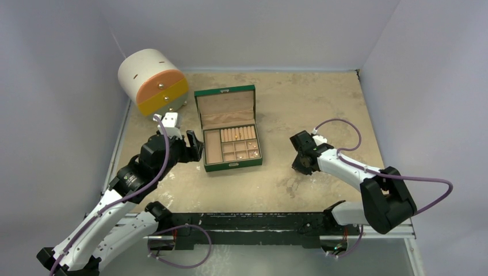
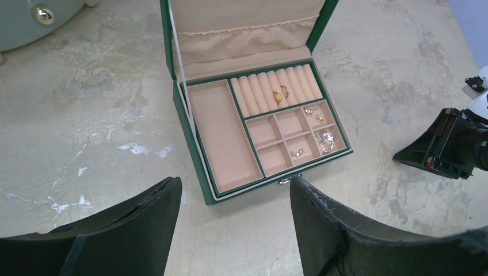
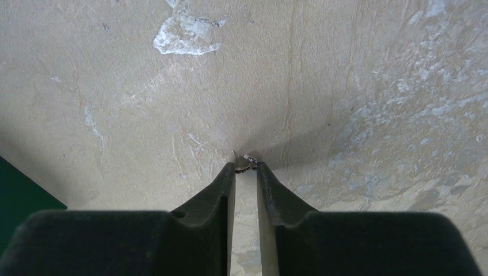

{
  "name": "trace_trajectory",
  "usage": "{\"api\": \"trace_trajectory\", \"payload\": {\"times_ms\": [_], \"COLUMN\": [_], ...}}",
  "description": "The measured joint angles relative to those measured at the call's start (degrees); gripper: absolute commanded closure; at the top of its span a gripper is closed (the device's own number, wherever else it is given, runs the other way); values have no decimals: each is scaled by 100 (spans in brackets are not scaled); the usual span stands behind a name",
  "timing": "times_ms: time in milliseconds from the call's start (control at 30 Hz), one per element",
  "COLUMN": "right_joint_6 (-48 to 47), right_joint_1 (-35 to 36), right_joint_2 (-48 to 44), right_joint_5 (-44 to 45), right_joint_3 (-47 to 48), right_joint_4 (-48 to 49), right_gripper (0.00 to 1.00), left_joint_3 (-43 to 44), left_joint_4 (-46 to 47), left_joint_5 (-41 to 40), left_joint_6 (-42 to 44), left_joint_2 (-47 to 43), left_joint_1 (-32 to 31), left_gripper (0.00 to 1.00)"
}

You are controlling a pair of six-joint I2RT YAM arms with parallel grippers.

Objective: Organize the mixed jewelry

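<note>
**Right gripper** (image 3: 246, 165)
- The two fingers (image 3: 213, 201) were drawn in to a narrow gap, with their tips down at the table (image 3: 374, 86).
- A small silvery piece (image 3: 246, 162) sat between the fingertips and appeared to be pinched by them. Its type could not be determined at this size.
- The piece was at table level, touching or just above the surface.
- The jewelry box (image 1: 233, 164) stood well to the left of these fingers, apart from them.

**Left gripper** (image 2: 235, 184)
- The fingers (image 2: 138, 230) were spread wide and held nothing.
- The jewelry box stood just ahead of the fingertips with its lid raised. In the wrist view its front edge fell between the two tips.
- Gold rings (image 2: 279, 95) sat on the ring rolls at the back of the box, ahead of the right-hand finger.
- Two small gold pieces (image 2: 315, 115) lay in the rear small compartment on that same side.
- Silvery pieces (image 2: 325, 141) lay in the front small compartments, nearer that fingertip, and one more (image 2: 296, 152) lay just beside them.
- A round drawer unit (image 1: 152, 80) with an orange and yellow front stood beyond the fingers and to their left.
- The right gripper was visible far out to the right of the right-hand finger, low against the table.
</note>
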Motion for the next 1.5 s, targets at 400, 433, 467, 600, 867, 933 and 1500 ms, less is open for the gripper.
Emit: {"api": "trace_trajectory", "payload": {"times_ms": [400,433,467,600,867,933,1500], "right_joint_6": [17,17,17,11,-83,-133,-1346], "right_joint_1": [0,0,0,0,0,0,0], "right_joint_2": [-13,-13,-15,-24,-173,-251,-769], "right_joint_5": [-15,-15,-15,-13,4,9,-538], "right_joint_3": [0,0,0,0,44,79,719], "right_joint_4": [39,39,35,20,-107,-133,223], "right_gripper": [97,97,98,100,100,100,100], "left_joint_3": [0,0,0,0,0,0,0], "left_joint_4": [2,0,0,0,2,2,2], "left_joint_5": [2,2,2,17,26,37,85], "left_joint_6": [0,-2,0,0,0,0,0], "left_joint_2": [-9,-9,-9,-9,-15,-24,-31], "left_joint_1": [0,0,0,0,2,11,76], "left_gripper": [31,31,31,31,31,31,31]}}
